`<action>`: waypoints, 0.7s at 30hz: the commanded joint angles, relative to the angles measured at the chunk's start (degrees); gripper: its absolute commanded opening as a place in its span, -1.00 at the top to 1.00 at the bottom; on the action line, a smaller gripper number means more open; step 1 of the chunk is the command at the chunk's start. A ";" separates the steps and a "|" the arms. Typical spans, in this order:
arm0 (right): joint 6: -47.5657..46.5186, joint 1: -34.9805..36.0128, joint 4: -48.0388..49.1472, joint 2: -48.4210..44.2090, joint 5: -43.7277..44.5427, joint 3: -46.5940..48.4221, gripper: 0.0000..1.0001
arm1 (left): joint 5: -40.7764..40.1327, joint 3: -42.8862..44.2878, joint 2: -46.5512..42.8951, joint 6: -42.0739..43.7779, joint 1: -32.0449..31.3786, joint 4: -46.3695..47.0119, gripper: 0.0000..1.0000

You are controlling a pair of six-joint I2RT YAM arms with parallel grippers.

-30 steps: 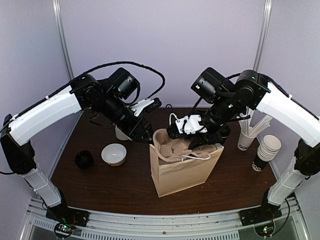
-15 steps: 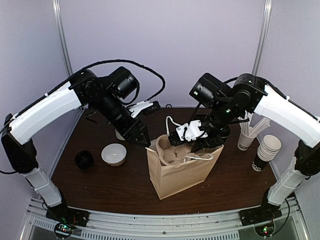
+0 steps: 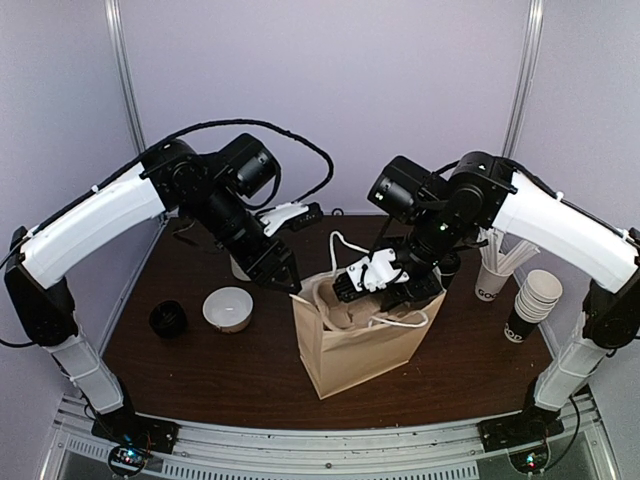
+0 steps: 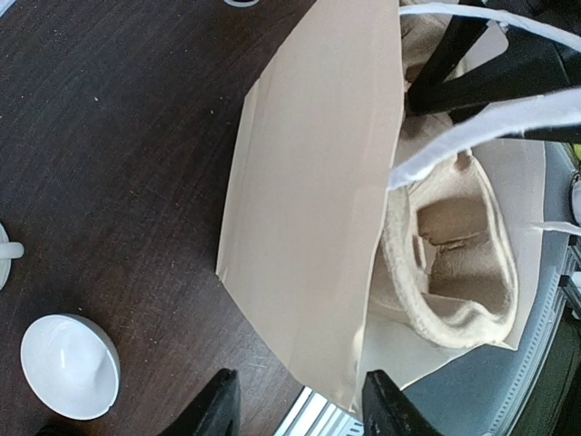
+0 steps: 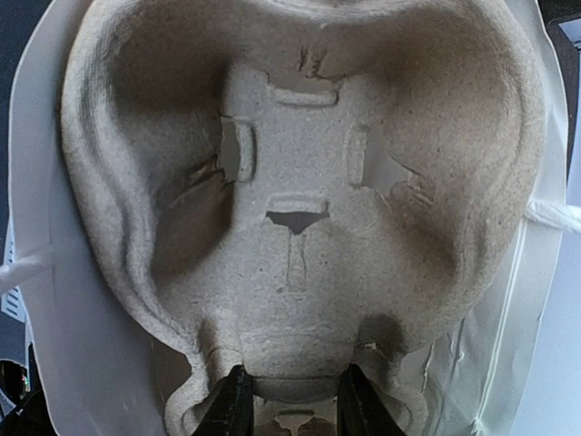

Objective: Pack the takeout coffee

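The takeout coffee (image 3: 168,319), a black cup with a black dome lid, stands on the left side of the table, away from both grippers. A brown paper bag (image 3: 355,345) stands open in the middle. My right gripper (image 3: 383,297) reaches into its mouth, shut on the middle tab of a pulp cup carrier (image 5: 300,182) that sits inside the bag (image 5: 545,300). My left gripper (image 3: 285,277) hovers at the bag's upper left rim. In the left wrist view its fingers (image 4: 218,409) stand apart, with the edge of the bag's (image 4: 309,200) wall between them and the carrier (image 4: 454,263) visible inside.
A white bowl (image 3: 228,308) sits between the coffee and the bag. At the right stand a stack of paper cups (image 3: 530,305) and a cup holding straws (image 3: 492,275). White bag handles (image 3: 345,245) loop around the right gripper.
The right gripper has carried the carrier lower into the bag. The bag has shifted slightly left. The left gripper has edged along the bag's rim.
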 commanded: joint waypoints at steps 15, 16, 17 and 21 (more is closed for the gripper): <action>-1.50 0.77 -5.34 3.15 3.23 -0.92 0.52 | -3.15 -0.09 -4.07 3.84 1.66 7.19 -0.06; -1.42 0.87 -5.16 3.49 2.97 -1.40 0.52 | -3.16 -0.53 -4.79 3.82 1.78 8.02 -0.07; -1.43 0.96 -5.00 3.87 2.72 -1.85 0.52 | -3.24 -0.92 -5.61 3.69 1.94 8.80 -0.08; -1.24 1.06 -3.77 5.51 1.62 -2.92 0.52 | -4.65 -2.82 -8.77 3.29 2.68 11.21 -0.10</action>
